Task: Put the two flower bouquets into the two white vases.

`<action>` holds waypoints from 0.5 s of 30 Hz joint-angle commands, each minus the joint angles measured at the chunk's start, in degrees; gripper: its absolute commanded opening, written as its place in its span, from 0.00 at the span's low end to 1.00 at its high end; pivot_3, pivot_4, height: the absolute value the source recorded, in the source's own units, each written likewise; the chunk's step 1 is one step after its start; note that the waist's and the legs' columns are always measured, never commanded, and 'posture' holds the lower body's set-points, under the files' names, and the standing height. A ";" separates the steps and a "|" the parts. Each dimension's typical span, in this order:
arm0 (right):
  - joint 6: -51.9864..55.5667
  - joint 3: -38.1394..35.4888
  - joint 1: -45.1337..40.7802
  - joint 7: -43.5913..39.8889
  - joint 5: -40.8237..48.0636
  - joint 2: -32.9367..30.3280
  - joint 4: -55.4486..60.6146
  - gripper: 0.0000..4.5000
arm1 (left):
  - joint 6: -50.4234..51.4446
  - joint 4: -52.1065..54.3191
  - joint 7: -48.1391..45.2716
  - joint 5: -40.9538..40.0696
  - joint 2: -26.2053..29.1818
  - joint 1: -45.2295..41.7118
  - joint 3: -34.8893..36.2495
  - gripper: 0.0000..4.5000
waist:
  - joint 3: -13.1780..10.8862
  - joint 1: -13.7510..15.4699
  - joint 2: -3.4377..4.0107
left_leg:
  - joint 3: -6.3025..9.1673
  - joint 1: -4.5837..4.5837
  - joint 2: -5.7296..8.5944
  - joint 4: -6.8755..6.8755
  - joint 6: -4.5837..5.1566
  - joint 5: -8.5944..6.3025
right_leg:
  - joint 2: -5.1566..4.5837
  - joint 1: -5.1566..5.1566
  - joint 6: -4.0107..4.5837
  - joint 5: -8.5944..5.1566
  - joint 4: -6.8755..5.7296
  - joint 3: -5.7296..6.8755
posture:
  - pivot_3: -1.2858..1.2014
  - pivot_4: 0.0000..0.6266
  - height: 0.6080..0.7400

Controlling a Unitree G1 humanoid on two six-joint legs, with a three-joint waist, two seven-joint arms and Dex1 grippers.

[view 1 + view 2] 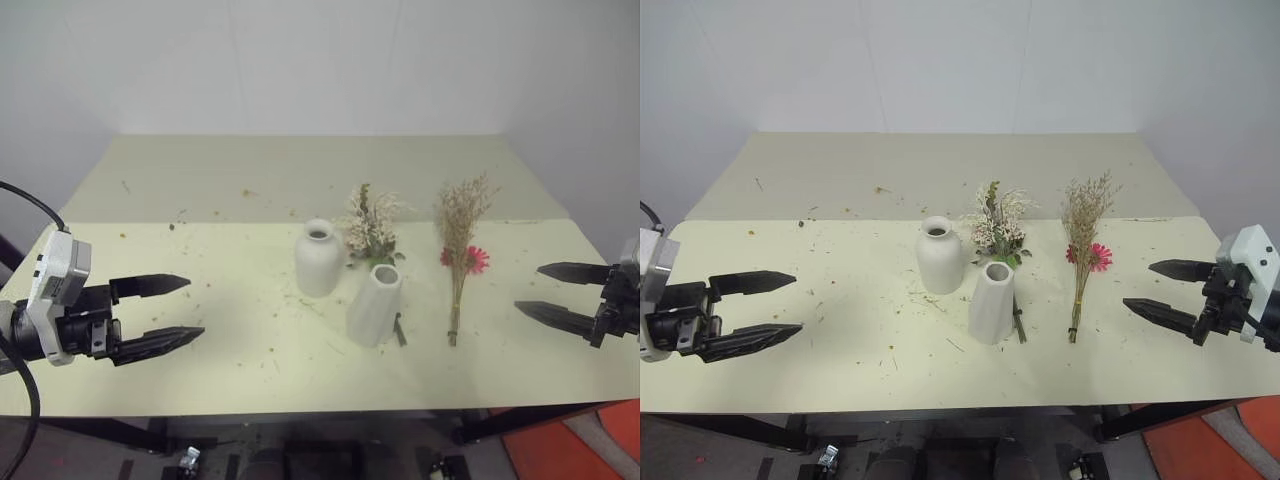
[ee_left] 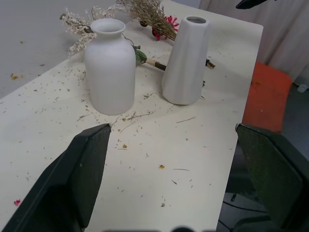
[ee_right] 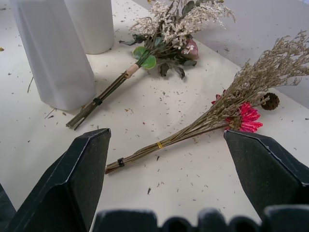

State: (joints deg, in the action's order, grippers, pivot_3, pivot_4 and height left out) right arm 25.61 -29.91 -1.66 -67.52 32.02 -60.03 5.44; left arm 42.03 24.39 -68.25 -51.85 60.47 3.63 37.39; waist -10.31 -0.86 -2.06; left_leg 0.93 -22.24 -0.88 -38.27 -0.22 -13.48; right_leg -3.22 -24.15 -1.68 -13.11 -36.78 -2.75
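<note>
From where I sit, my left gripper (image 1: pixel 150 312) hangs over the table's (image 1: pixel 200 190) left edge near the front, fingers spread wide and holding nothing, aimed in toward the middle. First thing it faces is the rounded bottle vase (image 1: pixel 318 258), standing upright about mid-table, with the taller tapered vase (image 1: pixel 375 304) just beside it, a bit nearer the front edge, also upright. Both mouths are empty.

The rose bouquet (image 1: pixel 370 228) lies flat behind the tapered vase, blooms toward the back edge, and its stems (image 3: pixel 99 100) run forward to end right beside that vase's base, on the side facing my right arm. Next over is the dried tan bouquet (image 1: pixel 462 250) with its red flower (image 1: pixel 466 259), flat too, its long axis running back to front: wispy heads toward the back edge, tied stem ends toward the front.

My right gripper (image 1: pixel 565 295) sits at the right edge, jaws wide apart and empty, pointing in at that dried bunch. That's the key bit, I'd say: the dried stems lie crosswise to its approach, nothing in between, so the right arm is clearly the nearer one, and a pinch low on the stems looks like the natural opener. The left arm has both vases between it and either bouquet.
</note>
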 commanded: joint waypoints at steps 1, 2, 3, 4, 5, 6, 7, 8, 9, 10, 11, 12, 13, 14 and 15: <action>-0.53 -0.78 -0.23 0.33 -0.37 -0.66 1.07 0.99 | -0.72 -0.39 -0.10 -1.18 0.56 -2.02 1.61 1.00 | 0.00 0.00 0.00 | 0.00 0.00 0.00 0.00 0.00 0.00 | 0.00 0.00 0.00 0.00 0.00 0.00 | 0.52 0.24 1.00; -0.44 -0.82 -0.08 0.45 -0.36 -0.51 1.37 0.99 | -0.83 -0.50 -0.18 -1.13 0.45 -2.32 1.48 1.00 | 0.00 0.00 0.00 | 0.00 0.00 0.00 0.00 0.00 0.00 | 0.00 0.00 0.00 0.00 0.00 0.00 | 0.52 0.24 1.00; -0.38 -0.88 0.05 0.54 -0.34 -0.41 1.62 0.99 | -0.88 -0.63 -0.22 -1.09 0.37 -2.62 1.33 1.00 | 0.00 0.00 0.00 | -0.01 0.00 0.01 0.00 0.00 0.00 | 0.00 0.00 0.00 0.00 0.00 0.00 | 0.52 0.24 1.00; -0.29 -0.95 0.14 0.58 -0.28 -0.36 1.81 0.99 | -0.97 -0.78 -0.22 -1.06 0.31 -2.98 1.19 1.00 | 0.00 0.00 0.00 | -0.01 -0.01 0.00 0.00 0.00 0.00 | 0.00 0.00 0.00 0.00 0.00 0.00 | 0.52 0.24 1.00; -0.26 -1.02 0.20 0.62 -0.25 -0.35 1.93 0.99 | -1.13 -1.00 -0.21 -0.99 0.30 -3.40 1.05 1.00 | 0.00 0.01 0.00 | -0.01 -0.01 0.00 0.00 0.00 0.00 | 0.00 -0.01 0.00 0.00 0.00 0.00 | 0.52 0.24 1.00; -0.23 -1.09 0.24 0.67 -0.22 -0.35 2.01 0.99 | -1.28 -1.27 -0.22 -0.83 0.36 -3.81 0.94 1.00 | 0.00 0.01 0.00 | -0.01 -0.01 0.00 0.00 0.00 0.00 | 0.00 -0.01 0.00 0.00 0.00 0.00 | 0.52 0.24 1.00; -0.13 -1.20 0.28 0.72 -0.17 -0.37 2.10 0.99 | -1.49 -1.67 -0.29 -0.57 0.46 -4.26 0.81 1.00 | 0.00 0.00 0.00 | -0.01 0.00 0.00 0.00 0.00 0.00 | 0.00 0.00 0.00 0.00 -0.01 0.00 | 0.52 0.24 1.00; -0.06 -1.30 0.31 0.76 -0.14 -0.38 2.18 0.99 | -1.71 -2.02 -0.40 -0.32 0.56 -4.61 0.69 1.00 | 0.00 -0.02 0.00 | -0.01 0.02 0.00 0.00 0.00 0.00 | 0.00 0.01 0.00 0.00 -0.01 0.00 | 0.52 0.24 1.00; 0.04 -1.34 0.37 0.82 -0.14 -0.41 2.29 0.99 | -1.91 -2.46 -0.55 -0.10 0.70 -5.02 0.51 1.00 | 0.00 -0.03 0.00 | -0.01 0.02 0.00 0.00 0.00 0.00 | 0.00 0.01 0.00 0.00 -0.01 -0.01 | 0.52 0.24 1.00; 0.34 -1.37 0.47 0.99 -0.17 -0.49 2.45 0.99 | -2.09 -2.84 -0.66 0.02 0.81 -5.49 0.27 1.00 | 0.00 -0.02 0.00 | -0.01 0.01 0.00 0.00 0.00 0.00 | 0.00 0.01 0.00 0.00 -0.01 -0.01 | 0.52 0.24 1.00; 2.48 -1.23 0.58 2.00 0.22 -0.77 3.20 0.99 | -2.23 -3.14 -0.76 0.07 0.86 -5.93 -0.04 1.00 | 0.00 -0.02 0.00 | -0.01 0.01 0.00 0.00 0.00 0.00 | 0.00 0.00 0.00 0.00 -0.01 -0.01 | 0.52 0.24 1.00; 4.11 -1.14 0.67 2.76 0.52 -0.96 3.78 0.99 | -2.29 -3.34 -0.85 0.12 0.88 -6.25 -0.24 1.00 | 0.00 -0.02 0.00 | -0.01 0.00 0.00 0.00 0.00 0.00 | 0.01 -0.01 0.00 0.00 -0.01 0.00 | 0.52 0.24 1.00; 5.66 -0.94 0.75 3.54 0.63 -1.22 4.52 0.99 | -2.30 -3.45 -0.93 0.15 0.87 -6.48 -0.37 1.00 | 0.00 -0.01 0.00 | -0.01 0.00 0.00 0.00 0.00 0.00 | 0.00 0.00 0.00 0.00 -0.01 0.00 | 0.52 0.24 1.00; 10.49 -0.05 0.12 5.58 1.57 -2.08 6.02 0.99 | -2.31 -3.46 -0.96 0.18 0.78 -6.70 -0.58 1.00 | 0.00 -0.02 0.00 | -0.01 -0.01 0.00 0.00 0.00 0.00 | 0.00 -0.01 0.00 0.00 -0.01 0.00 | 0.52 0.24 1.00; 13.93 0.54 -0.40 6.99 2.21 -2.64 7.11 0.99 | -2.31 -3.47 -0.98 0.22 0.71 -6.84 -0.72 1.00 | 0.00 -0.07 0.00 | -0.01 0.00 0.01 0.00 0.00 0.00 | 0.00 0.00 0.00 0.00 -0.01 -0.01 | 0.52 0.24 1.00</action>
State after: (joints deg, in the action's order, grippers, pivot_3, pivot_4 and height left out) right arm 34.66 -29.23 -1.06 -62.80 32.77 -60.76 9.80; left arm 41.03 20.73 -68.75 -51.69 60.46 -2.35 36.28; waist -10.31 -0.92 -2.06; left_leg 0.92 -22.24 -0.88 -38.27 -0.22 -13.48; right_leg -3.22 -24.16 -1.68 -13.10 -36.80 -2.77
